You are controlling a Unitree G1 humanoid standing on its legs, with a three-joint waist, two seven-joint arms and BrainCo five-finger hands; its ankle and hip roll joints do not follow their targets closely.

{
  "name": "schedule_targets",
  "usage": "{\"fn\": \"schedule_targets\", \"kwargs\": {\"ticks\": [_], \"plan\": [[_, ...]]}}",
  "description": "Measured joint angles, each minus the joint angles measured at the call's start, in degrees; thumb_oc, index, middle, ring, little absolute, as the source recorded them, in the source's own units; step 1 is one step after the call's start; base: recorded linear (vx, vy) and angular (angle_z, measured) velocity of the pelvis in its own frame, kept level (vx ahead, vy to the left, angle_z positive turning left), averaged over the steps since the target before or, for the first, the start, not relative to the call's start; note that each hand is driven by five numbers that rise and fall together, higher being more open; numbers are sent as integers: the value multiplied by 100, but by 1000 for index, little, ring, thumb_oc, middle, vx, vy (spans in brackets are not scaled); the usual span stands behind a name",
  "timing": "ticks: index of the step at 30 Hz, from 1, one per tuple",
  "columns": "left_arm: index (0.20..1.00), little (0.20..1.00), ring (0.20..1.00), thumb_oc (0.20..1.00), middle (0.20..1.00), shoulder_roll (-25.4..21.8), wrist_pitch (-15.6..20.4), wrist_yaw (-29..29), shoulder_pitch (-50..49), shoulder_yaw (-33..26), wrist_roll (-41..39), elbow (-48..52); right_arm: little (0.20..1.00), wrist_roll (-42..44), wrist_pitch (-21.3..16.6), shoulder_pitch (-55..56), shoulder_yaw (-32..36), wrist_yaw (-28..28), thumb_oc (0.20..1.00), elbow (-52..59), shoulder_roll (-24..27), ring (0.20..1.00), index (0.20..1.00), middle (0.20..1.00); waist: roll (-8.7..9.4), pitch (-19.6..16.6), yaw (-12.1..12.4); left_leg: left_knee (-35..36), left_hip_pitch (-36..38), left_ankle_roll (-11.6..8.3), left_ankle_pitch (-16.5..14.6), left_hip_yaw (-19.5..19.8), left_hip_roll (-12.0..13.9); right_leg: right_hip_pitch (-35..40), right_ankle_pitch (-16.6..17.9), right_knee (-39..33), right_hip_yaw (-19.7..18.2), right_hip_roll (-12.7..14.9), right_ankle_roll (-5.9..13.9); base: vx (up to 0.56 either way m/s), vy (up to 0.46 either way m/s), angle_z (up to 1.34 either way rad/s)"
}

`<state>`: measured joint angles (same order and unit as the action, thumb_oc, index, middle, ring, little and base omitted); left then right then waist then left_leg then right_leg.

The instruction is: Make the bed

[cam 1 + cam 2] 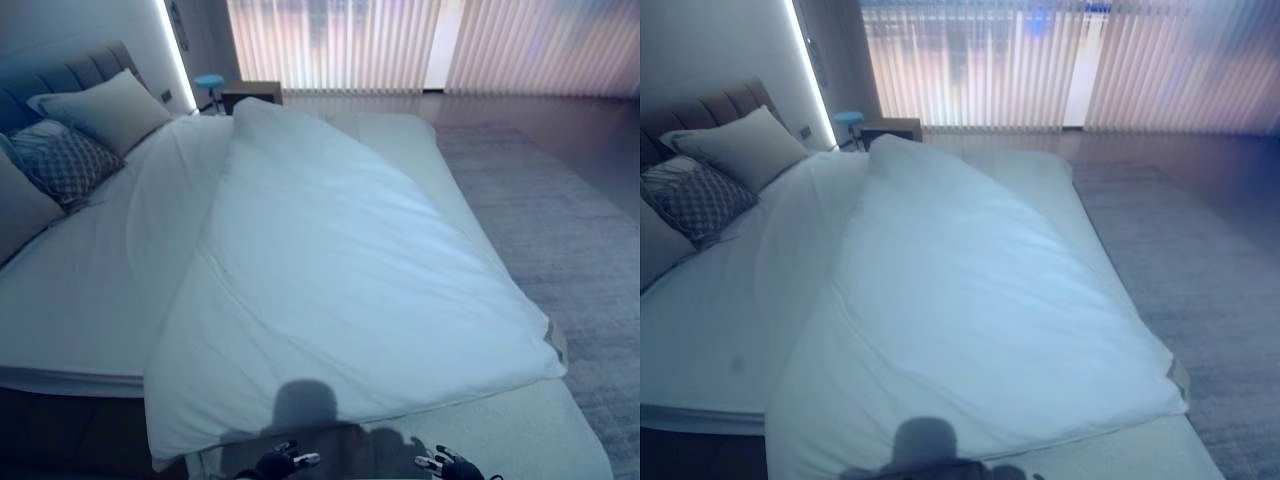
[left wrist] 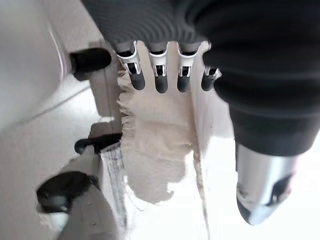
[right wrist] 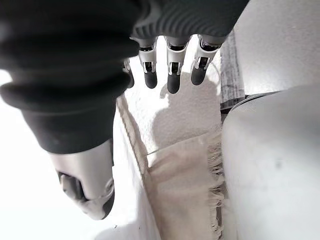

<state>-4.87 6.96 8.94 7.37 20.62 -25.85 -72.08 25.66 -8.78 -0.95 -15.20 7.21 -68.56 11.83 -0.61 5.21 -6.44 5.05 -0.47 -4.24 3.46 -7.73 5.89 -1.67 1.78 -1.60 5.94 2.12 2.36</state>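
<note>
A: Hard to make out?
B: Headboard [image 1: 60, 70] cut off at the upper left edge, one pillow [image 1: 18, 205] half out of frame at far left. Bed [image 1: 500, 440] base lost in dark at lower left. Frayed cloth edge [image 2: 150, 150] in the left wrist view, too close to tell from what piece.

A: Task's thing?
B: Duvet [image 1: 330, 270], white, lying slantwise across the middle of the frame, from upper centre down to the bottom edge. Near corner toward lower right, short of the mattress end; bare sheet [image 1: 90, 280] exposed on the left. Puffed, with soft folds.

A: Around it?
B: Plain pillow [image 1: 105, 108] and patterned pillow [image 1: 65, 165] at upper left, propped against the headboard. Light strip [image 1: 175, 55] on the wall above. Small stool [image 1: 210, 85] and bedside table [image 1: 252, 92] at top centre. Blinds [image 1: 430, 45] across the top. Rug [image 1: 560, 230] along the right side.

A: In the way?
B: Nothing over the duvet.

A: Hands?
B: Left hand [image 1: 285, 462] and right hand [image 1: 450, 465] at the bottom edge, apart, just past the duvet's near hem. Left fingers [image 2: 160, 75] straight, thumb spread wide, gripping nothing. Right fingers [image 3: 172, 72] likewise straight, thumb apart, nothing held, above pale bedding.
</note>
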Motion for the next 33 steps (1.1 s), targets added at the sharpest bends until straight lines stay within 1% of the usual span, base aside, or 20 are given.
{"fn": "schedule_targets", "kwargs": {"ticks": [1,3,6,8,9,11,12,13,14,15,16,17,19,23,26,30,32,33], "plan": [[1000,1000,1000,1000,1000,58,-2,-42,136,12,-209,71,1000,71,-4,-37,-48,-8,1000,75,7,1000,1000,1000,27,89,-51,-18,-141,1,38,-6,-9,-233,-48,203,-5,-11,-3,-117,-29,0],[1000,1000,1000,1000,1000,27,-6,-71,516,13,-376,81,1000,113,-5,-154,-97,-25,1000,208,8,1000,1000,1000,72,321,-71,-96,-337,-4,83,-29,-22,-547,-102,468,-66,15,7,-107,-30,-5],[1000,1000,1000,1000,1000,33,-21,-122,829,6,-597,78,1000,206,-6,-229,-154,-29,1000,330,-32,1000,1000,1000,168,502,-73,-166,-516,6,99,-104,-20,-808,-125,631,-108,24,8,-107,-45,-14],[1000,1000,1000,1000,1000,46,-51,-158,971,-50,-745,52,1000,274,-5,-290,-197,-70,1000,507,-15,1000,1000,1000,229,597,-132,-392,-728,-9,52,-161,-40,-1062,-238,913,-161,25,88,-90,-42,-4],[1000,1000,1000,1000,1000,22,-79,-208,1110,-117,-868,-3,1000,323,-16,-362,-254,-77,1000,603,-24,1000,1000,1000,272,689,-191,-532,-936,-6,17,-141,-35,-1281,-328,1118,-165,50,54,0,0,0],[1000,1000,1000,1000,1000,43,-138,-235,1114,-116,-884,-57,1000,325,-16,-467,-254,-93,1000,612,-19,1000,1000,1000,267,767,-223,-531,-923,-9,19,-154,-9,-1302,-321,1159,-165,27,36,-186,-103,2],[1000,1000,1000,1000,1000,128,-155,-288,1178,-327,-1110,-72,1000,438,-12,-466,-351,-150,1000,889,44,1000,1000,1000,283,797,-277,-1002,-1270,-32,-56,-163,15,-1590,-429,1559,-110,83,127,-212,-126,17],[1000,1000,1000,1000,1000,157,-152,-349,1282,-397,-1250,-80,1000,495,-53,-442,-359,-162,1000,1109,73,1000,1000,1000,316,824,-349,-1295,-1563,-32,-112,-176,5,-1794,-584,1817,-33,138,190,-86,-63,56],[1000,1000,1000,1000,1000,169,-144,-451,1454,-391,-1530,-77,1000,616,-128,-487,-344,-187,1000,1341,62,1000,1000,1000,326,893,-395,-1575,-1991,24,-212,-176,26,-2136,-827,2179,-51,139,-40,-58,-36,56],[1000,1000,1000,1000,1000,172,-141,-491,1534,-388,-1644,-64,1000,690,-142,-537,-347,-202,1000,1404,42,1000,1000,1000,381,946,-387,-1654,-2108,21,-211,-166,36,-2294,-850,2362,-51,131,-88,-69,-37,36],[1000,1000,1000,1000,1000,174,-141,-546,1611,-397,-1834,-9,1000,780,-178,-614,-350,-218,1000,1486,12,1000,1000,1000,435,977,-352,-1824,-2311,-14,-238,-156,98,-2505,-882,2563,-50,111,-130,-63,-27,2],[1000,1000,1000,1000,1000,187,-147,-566,1609,-431,-1916,-9,1000,821,-205,-618,-348,-241,1000,1558,19,1000,1000,1000,442,981,-359,-1929,-2394,-37,-269,-134,117,-2577,-928,2642,-39,127,-147,-64,-6,-7],[1000,1000,1000,1000,1000,260,-135,-610,1606,-650,-2251,21,1000,985,-279,-628,-341,-289,1000,1776,49,1000,1000,1000,463,1014,-368,-2268,-2659,-44,-427,-133,188,-2828,-1019,2888,-60,109,-211,-72,2,-8],[1000,1000,1000,1000,1000,260,-126,-713,1745,-861,-2740,102,1000,1106,-342,-660,-352,-369,1000,2043,42,1000,1000,1000,508,1095,-380,-2775,-3238,-75,-546,-84,290,-3375,-1087,3295,-77,68,-269,-69,9,-6],[1000,1000,1000,1000,1000,255,-160,-764,1893,-841,-2727,91,1000,1106,-341,-629,-362,-401,1000,2120,55,1000,1000,1000,520,1120,-410,-2872,-3374,-77,-552,-64,321,-3493,-1081,3360,-87,44,-278,-25,13,-2],[1000,1000,1000,1000,1000,200,-239,-782,2155,-857,-2729,66,1000,1105,-341,-584,-364,-396,1000,2457,82,1000,1000,1000,529,1119,-425,-2965,-3590,-77,-554,-70,381,-3691,-1037,3360,-97,-1,-237,-25,24,-7],[1000,1000,1000,1000,1000,177,-265,-849,2286,-864,-2729,46,1000,1104,-343,-587,-369,-390,1000,2748,97,1000,1000,1000,571,1113,-559,-2978,-3715,-68,-550,-143,392,-3860,-983,3356,-188,-23,-247,-24,22,-15],[1000,1000,1000,1000,1000,176,-267,-856,2326,-870,-2728,45,1000,1104,-343,-603,-369,-389,1000,2781,105,1000,1000,1000,583,1116,-558,-2979,-3740,-63,-554,-169,397,-3901,-958,3346,-218,-29,-250,-18,15,-25]]}}
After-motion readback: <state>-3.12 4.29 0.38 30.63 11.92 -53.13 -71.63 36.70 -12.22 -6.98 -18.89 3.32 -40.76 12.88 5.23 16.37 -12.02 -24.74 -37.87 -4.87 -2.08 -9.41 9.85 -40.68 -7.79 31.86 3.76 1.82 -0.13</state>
